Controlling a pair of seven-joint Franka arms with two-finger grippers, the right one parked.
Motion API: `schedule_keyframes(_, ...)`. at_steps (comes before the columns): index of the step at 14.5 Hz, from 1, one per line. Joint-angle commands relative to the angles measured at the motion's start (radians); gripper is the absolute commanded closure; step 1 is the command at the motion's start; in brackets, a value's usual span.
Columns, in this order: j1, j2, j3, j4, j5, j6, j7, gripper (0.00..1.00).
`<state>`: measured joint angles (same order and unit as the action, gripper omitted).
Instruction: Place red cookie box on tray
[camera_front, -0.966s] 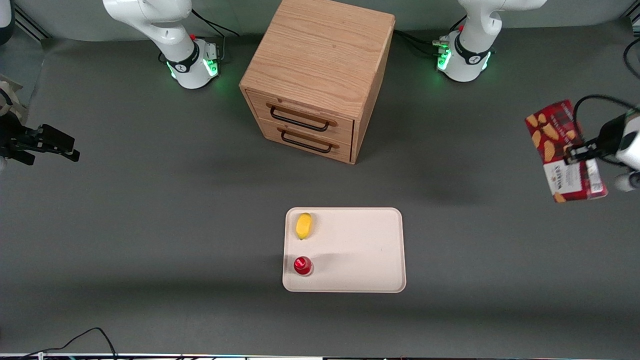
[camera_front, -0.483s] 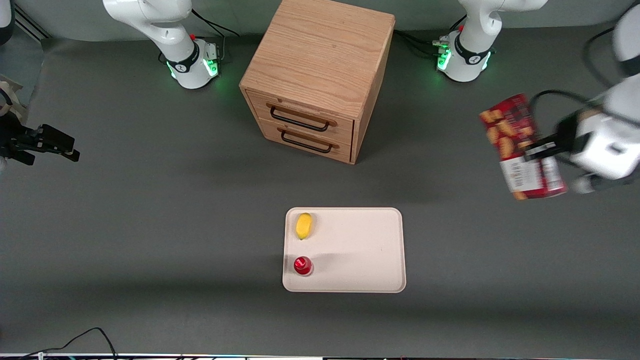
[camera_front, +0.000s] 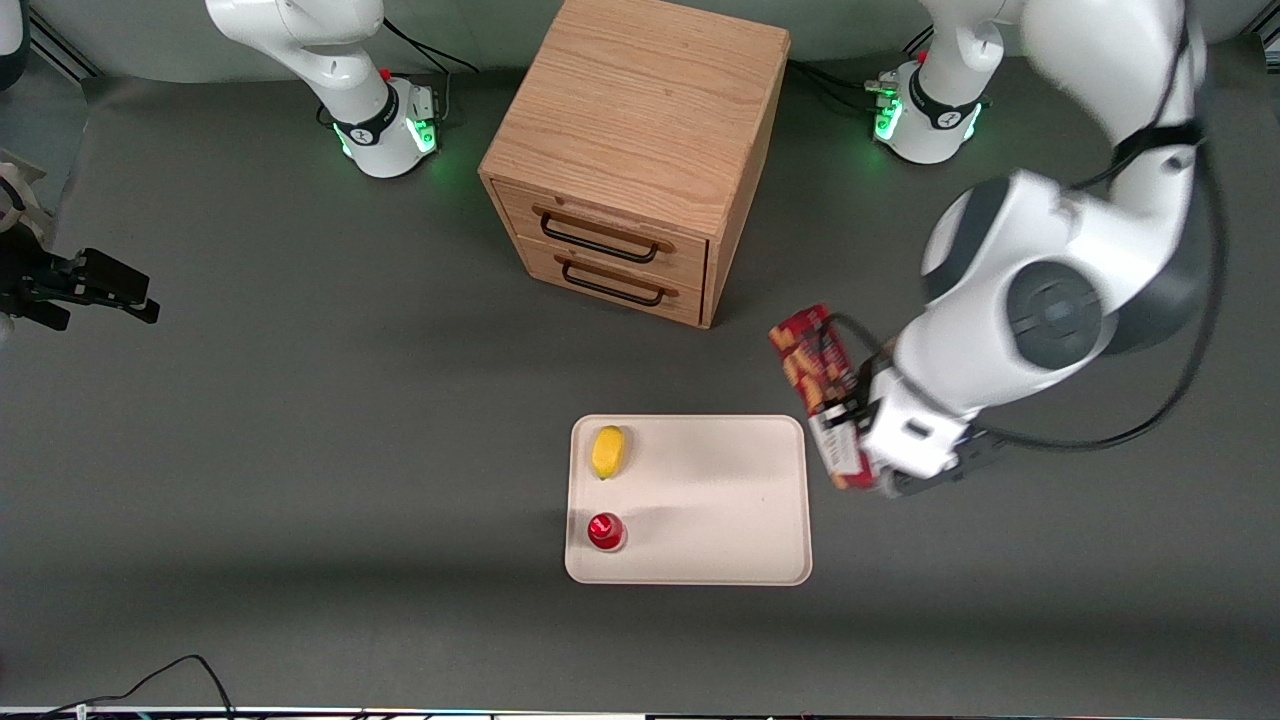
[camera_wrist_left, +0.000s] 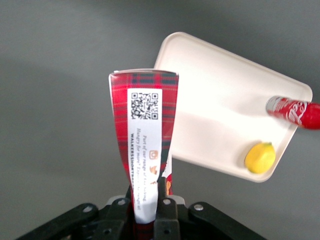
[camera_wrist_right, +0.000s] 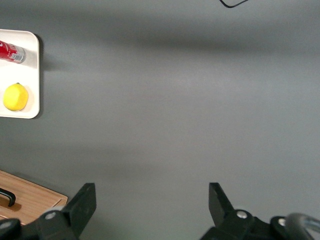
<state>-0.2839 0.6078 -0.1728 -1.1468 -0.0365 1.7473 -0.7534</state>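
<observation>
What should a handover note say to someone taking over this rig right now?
Pincer: shut on the red cookie box, held in the air just beside the tray, toward the working arm's end of the table.
Tray: already holds a lemon and a small red can; the rest is bare.
Done: box gripped and lifted.
Left: carry it over the tray's bare part, lower, release.

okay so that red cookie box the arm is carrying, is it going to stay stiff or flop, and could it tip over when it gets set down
The red cookie box looks like stiff cardboard; it sticks out straight from the gripper without sagging. Probably light. Set down flat on the tray it should lie stable; stood on its narrow edge, likely tippy.
</observation>
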Motion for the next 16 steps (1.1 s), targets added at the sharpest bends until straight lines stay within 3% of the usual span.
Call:
schedule_keyframes(1,-0.021,0.127,0.004,0.068,0.052,0.113,-0.015,1.00)
schedule_keyframes(4,-0.023,0.187,-0.007,0.042,0.144,0.213,0.005,1.00)
schedule_keyframes(8,-0.035,0.204,-0.007,-0.074,0.181,0.394,-0.001,1.00)
schedule_keyframes(16,-0.038,0.271,-0.004,-0.097,0.199,0.518,-0.004,1.00)
